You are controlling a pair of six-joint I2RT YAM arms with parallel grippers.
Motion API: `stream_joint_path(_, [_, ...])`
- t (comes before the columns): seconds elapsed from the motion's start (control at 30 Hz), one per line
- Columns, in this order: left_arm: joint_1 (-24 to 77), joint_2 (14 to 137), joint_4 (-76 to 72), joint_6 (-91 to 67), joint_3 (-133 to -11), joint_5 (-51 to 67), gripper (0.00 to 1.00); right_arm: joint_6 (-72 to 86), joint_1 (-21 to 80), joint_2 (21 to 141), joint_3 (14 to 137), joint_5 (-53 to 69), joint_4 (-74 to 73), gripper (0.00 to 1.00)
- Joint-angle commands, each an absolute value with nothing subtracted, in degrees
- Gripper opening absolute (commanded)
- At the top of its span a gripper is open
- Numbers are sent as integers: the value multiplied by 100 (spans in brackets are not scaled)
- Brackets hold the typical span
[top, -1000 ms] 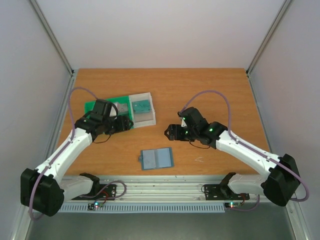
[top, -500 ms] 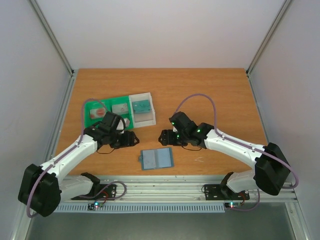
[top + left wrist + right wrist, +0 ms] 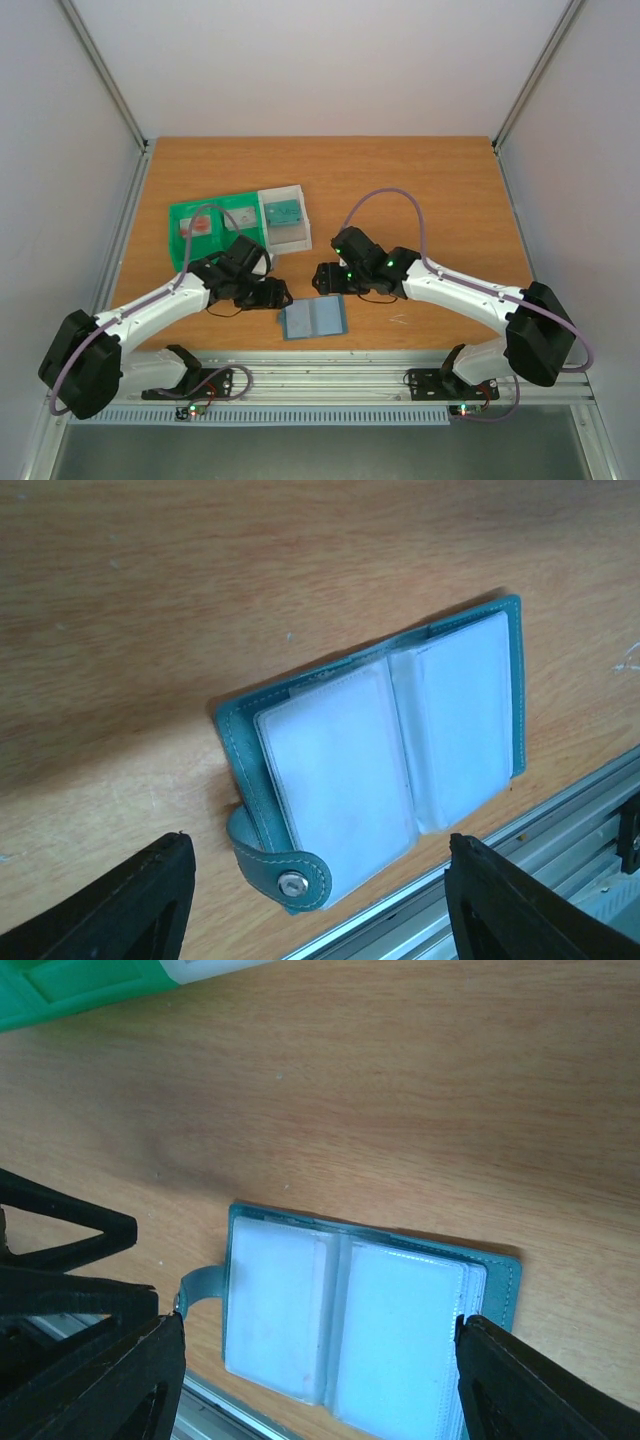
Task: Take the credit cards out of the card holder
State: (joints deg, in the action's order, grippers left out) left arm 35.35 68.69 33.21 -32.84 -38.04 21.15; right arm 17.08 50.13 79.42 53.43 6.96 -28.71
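Currently: card holder (image 3: 312, 319) lies opened flat, near edge, centre. Left gripper (image 3: 280, 294) and right gripper (image 3: 321, 279) hover just beyond it, fingers spread, empty. Teal card (image 3: 285, 211) lies in white bin (image 3: 283, 191); pale card (image 3: 240, 217) in green tray (image 3: 180, 210). Whether cards remain in the sleeves (image 3: 335, 770), cannot tell.

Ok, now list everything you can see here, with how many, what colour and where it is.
card holder: one, blue-teal, lying open near the table's front edge
green tray: one, green, left and to the rear of the holder
white bin: one, white, at the tray's right side
teal credit card: one, teal, in the white bin
pale credit cards: two, greyish, in the green tray
table: one, orange-brown wood
rail: one, silver, along the near edge
left end effector: one, black, open, just left of the holder
right end effector: one, black, open, just behind the holder
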Motion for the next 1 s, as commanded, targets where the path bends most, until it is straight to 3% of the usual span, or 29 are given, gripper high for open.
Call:
stream_joint_path(0.0, [3698, 6812, 3238, -3457, -3637, 1866, 69, 1819, 5093, 8040, 5484, 578, -2789, 74])
stream_joint_path(0.53, [3803, 7100, 2584, -3725, -3208, 1905, 63, 1934, 5264, 8187, 5480, 545, -2653, 73])
stream_joint_path(0.73, [3805, 7221, 2561, -3700, -3201, 1949, 56, 1984, 5273, 8292, 5472, 733, -2479, 73])
stream_joint_path(0.87, [3806, 7268, 2566, -3671, -3198, 1987, 48, 1988, 5286, 8323, 5469, 768, -2448, 73])
stream_joint_path(0.97, [3803, 7196, 2541, -3690, -3188, 2036, 34, 2005, 5319, 8339, 5459, 790, -2451, 73])
